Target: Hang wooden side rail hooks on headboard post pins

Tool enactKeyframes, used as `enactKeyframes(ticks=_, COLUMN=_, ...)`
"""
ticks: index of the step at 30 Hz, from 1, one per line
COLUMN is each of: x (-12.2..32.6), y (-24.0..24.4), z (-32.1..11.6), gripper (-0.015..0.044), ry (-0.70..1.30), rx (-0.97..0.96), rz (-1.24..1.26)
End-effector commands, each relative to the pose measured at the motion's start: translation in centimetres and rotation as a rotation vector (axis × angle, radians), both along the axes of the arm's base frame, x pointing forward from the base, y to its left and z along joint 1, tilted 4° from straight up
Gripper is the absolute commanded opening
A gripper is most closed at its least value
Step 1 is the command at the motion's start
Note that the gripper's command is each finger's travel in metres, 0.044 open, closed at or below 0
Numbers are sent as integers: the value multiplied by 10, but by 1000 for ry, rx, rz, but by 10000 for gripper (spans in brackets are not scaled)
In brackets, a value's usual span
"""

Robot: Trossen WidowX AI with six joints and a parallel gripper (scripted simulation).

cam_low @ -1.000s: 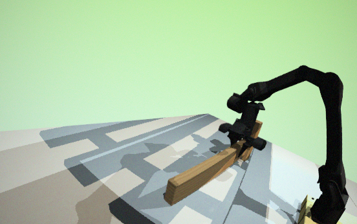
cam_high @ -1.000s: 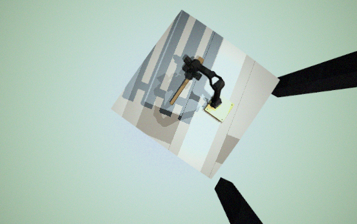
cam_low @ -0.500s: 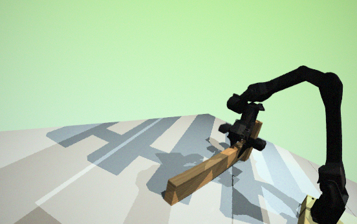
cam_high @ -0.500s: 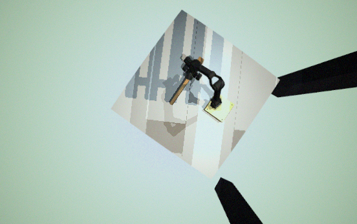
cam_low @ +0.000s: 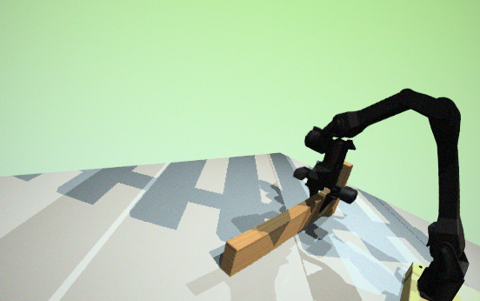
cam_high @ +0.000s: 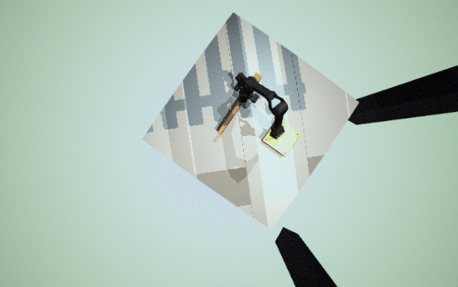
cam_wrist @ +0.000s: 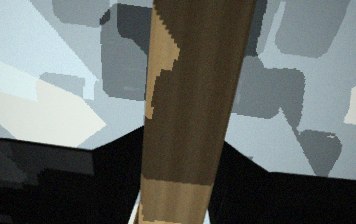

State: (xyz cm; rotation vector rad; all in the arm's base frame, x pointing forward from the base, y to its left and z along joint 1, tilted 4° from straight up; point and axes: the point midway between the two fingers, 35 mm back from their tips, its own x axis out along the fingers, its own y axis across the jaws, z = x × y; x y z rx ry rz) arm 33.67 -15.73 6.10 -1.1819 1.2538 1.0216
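While the table (cam_high: 329,108) (cam_low: 39,257) (cam_wrist: 325,75) spreads beneath, the black arm (cam_high: 280,109) (cam_low: 448,161) arches over it. Under its wrist, the wooden rail (cam_high: 229,120) (cam_low: 270,230) (cam_wrist: 185,125) runs lengthwise towards the upright post (cam_high: 258,77) (cam_low: 345,174), its plain end pointing away; hook seating is hard to judge. The gripper (cam_high: 245,99) (cam_low: 321,202) (cam_wrist: 179,131) clasps the rail's sides near the post.

high overhead view looking down on the whole pale, shadow-striped square table (cam_high: 278,182) (cam_low: 143,261) — lower, nearer exterior view across it, wrist close-up facing downward, table shared
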Motion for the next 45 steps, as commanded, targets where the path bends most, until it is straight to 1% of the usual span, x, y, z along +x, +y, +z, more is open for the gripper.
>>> enactKeyframes(ticks=1, x=1, y=0, z=0, gripper=0, ry=-2, rx=-4, rz=-1)
enactKeyframes(ticks=15, x=1, y=-1, z=-3, gripper=0, ry=-2, rx=-4, rz=-1)
enactKeyframes(ticks=27, x=0, y=0, z=-1, gripper=315, ry=2, rx=1, rz=0)
enactKeyframes(ticks=30, x=-1, y=1, z=12, gripper=394, ry=0, rx=-1, rz=0)
enactKeyframes(ticks=32, x=-2, y=2, z=29, gripper=440, ry=-2, rx=-2, rz=-1)
enactKeyframes(ticks=34, x=-3, y=3, z=38, gripper=440, ry=-3, rx=-3, rz=-1)
enactKeyframes(ticks=38, x=-3, y=3, z=38, gripper=440, ry=-3, rx=-3, rz=-1)
enactKeyframes(ticks=43, x=1, y=30, z=37, gripper=440, ry=-3, rx=-1, rz=-1)
enactKeyframes(ticks=45, x=1, y=33, z=37, gripper=440, ry=-3, rx=-1, rz=-1)
